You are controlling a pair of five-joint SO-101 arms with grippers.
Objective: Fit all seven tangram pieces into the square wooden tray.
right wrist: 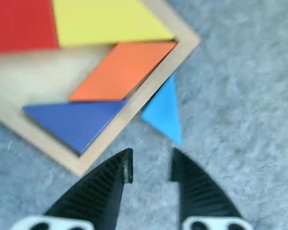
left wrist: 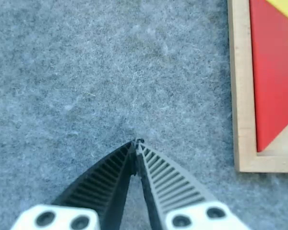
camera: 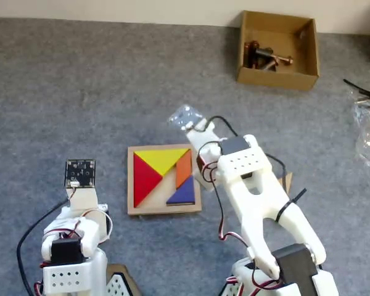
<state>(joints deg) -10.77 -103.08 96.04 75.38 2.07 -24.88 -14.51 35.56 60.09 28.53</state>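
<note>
Your tray (camera: 131, 185) lies mid-frame on the desk, partly filled; your right hand (right wrist: 151, 160), narrowly parted, hangs by the light-blue triangle (right wrist: 164, 112) just outside its rim; your left hand (left wrist: 137, 142), pinched closed, sits left of the tray.

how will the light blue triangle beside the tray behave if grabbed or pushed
The light blue triangle looks thin and rigid, so it probably won't bend or roll. Lying flat on the fuzzy grey carpet, it may be hard to pinch.

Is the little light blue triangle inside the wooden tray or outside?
Outside. The light blue triangle lies on the grey carpet, right beside the wooden tray, past its rim and not among the pieces inside.
</note>
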